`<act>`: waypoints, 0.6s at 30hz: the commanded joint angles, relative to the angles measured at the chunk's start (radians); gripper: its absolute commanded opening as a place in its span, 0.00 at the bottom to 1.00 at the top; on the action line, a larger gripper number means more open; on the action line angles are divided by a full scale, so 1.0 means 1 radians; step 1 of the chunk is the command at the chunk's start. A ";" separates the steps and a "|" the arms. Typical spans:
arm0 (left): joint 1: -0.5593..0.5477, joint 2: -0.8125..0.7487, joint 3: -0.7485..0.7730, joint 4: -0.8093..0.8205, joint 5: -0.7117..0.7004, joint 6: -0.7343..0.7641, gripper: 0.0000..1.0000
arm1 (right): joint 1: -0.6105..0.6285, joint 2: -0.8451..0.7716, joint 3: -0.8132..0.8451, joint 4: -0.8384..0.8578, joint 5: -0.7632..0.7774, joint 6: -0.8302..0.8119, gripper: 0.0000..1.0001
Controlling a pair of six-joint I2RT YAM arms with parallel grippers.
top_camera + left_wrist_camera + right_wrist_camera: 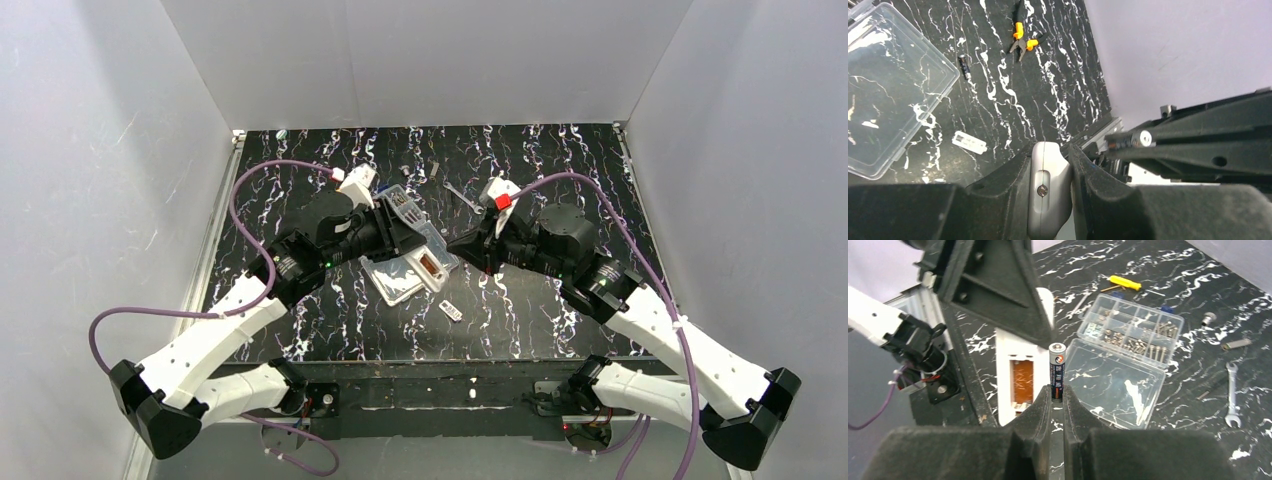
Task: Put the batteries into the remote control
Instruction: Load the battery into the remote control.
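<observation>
Right wrist: right gripper (pixel 1057 399) pinching a battery (pixel 1057 365) upright by its lower end | remote control (pixel 1020 375) at battery's 9 o'clock, just beside it, compartment open | left wrist: left gripper (pixel 1050 159) clamped on remote control's end | clear box (pixel 1126 355) at battery's 3 o'clock, lying on desk (pixel 1198 295)

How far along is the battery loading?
Done: the remote control is clamped in the left tool, its compartment open and looking empty. A small white piece, probably the cover, lies on the table.
In hand: the right tool grips a battery upright beside the compartment.
Left: seat that battery, likely also the second battery from the table, then close up.
</observation>
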 commanded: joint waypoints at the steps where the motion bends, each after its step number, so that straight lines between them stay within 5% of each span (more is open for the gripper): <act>1: -0.003 -0.027 0.009 0.059 -0.051 -0.147 0.00 | 0.010 0.003 0.059 0.027 -0.123 0.010 0.01; 12: -0.003 0.025 0.042 0.084 0.006 -0.265 0.00 | 0.011 0.011 0.076 -0.027 0.029 -0.053 0.01; 18: -0.002 0.050 0.033 0.111 -0.007 -0.290 0.00 | 0.011 0.027 0.096 -0.077 -0.049 -0.067 0.01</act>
